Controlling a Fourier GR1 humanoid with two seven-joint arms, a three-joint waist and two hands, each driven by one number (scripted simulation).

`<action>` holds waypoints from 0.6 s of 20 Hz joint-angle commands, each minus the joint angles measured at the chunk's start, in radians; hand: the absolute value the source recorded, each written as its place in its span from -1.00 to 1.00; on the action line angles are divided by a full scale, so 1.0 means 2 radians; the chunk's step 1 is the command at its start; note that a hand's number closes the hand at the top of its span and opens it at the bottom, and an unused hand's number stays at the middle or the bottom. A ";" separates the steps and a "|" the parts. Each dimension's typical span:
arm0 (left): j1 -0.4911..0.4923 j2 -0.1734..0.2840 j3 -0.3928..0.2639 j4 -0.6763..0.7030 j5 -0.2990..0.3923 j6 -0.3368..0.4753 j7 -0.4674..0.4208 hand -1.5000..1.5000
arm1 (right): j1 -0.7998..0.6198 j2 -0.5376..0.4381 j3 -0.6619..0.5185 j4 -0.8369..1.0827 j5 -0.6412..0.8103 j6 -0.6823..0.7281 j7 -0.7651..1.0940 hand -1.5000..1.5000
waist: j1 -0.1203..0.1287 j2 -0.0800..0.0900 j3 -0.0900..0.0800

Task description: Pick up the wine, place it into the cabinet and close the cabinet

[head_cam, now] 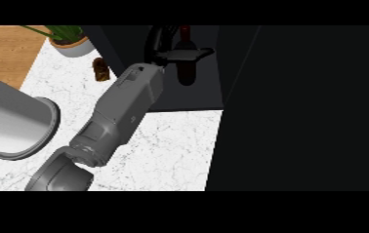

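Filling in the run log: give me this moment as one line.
stage: placing | left robot hand: around wine bottle, inside cabinet | cabinet door: open | right robot hand: not in view

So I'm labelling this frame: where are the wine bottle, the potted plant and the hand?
wine bottle (187, 73), head view, dark lower body
potted plant (72, 47), head view, pale pot wall
left hand (173, 49), head view, black fingers around the bottle

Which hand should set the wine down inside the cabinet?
Only one hand shows, curled round the wine bottle inside the dark cabinet. It is the left hand; that hand should release it.
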 commanded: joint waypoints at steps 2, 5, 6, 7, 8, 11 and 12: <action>0.023 -0.002 -0.017 -0.035 0.009 -0.012 0.017 -1.00 | 0.039 -0.021 -0.014 -0.124 -0.028 0.001 0.050 -1.00 | 0.004 -0.005 0.000; 0.070 -0.002 -0.032 -0.060 0.031 -0.033 0.000 -1.00 | 0.052 -0.010 0.023 -0.106 -0.001 -0.007 0.030 -1.00 | -0.002 -0.005 0.000; 0.062 -0.002 -0.034 -0.077 0.033 -0.033 0.017 -1.00 | 0.038 -0.006 0.020 -0.113 -0.002 -0.015 0.044 -1.00 | 0.007 -0.007 0.000; 0.075 -0.002 -0.045 -0.088 0.038 -0.044 0.015 -1.00 | 0.043 -0.013 0.009 -0.116 -0.010 -0.011 0.041 -1.00 | 0.004 -0.006 0.000; 0.090 -0.002 -0.057 -0.105 0.046 -0.042 0.014 -1.00 | 0.034 -0.008 0.019 -0.108 -0.006 -0.013 0.045 -1.00 | 0.006 -0.007 0.000; 0.129 -0.002 -0.090 -0.152 0.067 -0.042 0.027 -1.00 | 0.044 -0.012 0.014 -0.106 -0.005 -0.017 0.044 -1.00 | 0.006 -0.008 0.000; 0.134 -0.002 -0.083 -0.164 0.052 -0.046 0.032 -1.00 | 0.049 -0.016 0.014 -0.120 -0.002 -0.018 0.042 -1.00 | 0.018 -0.011 0.000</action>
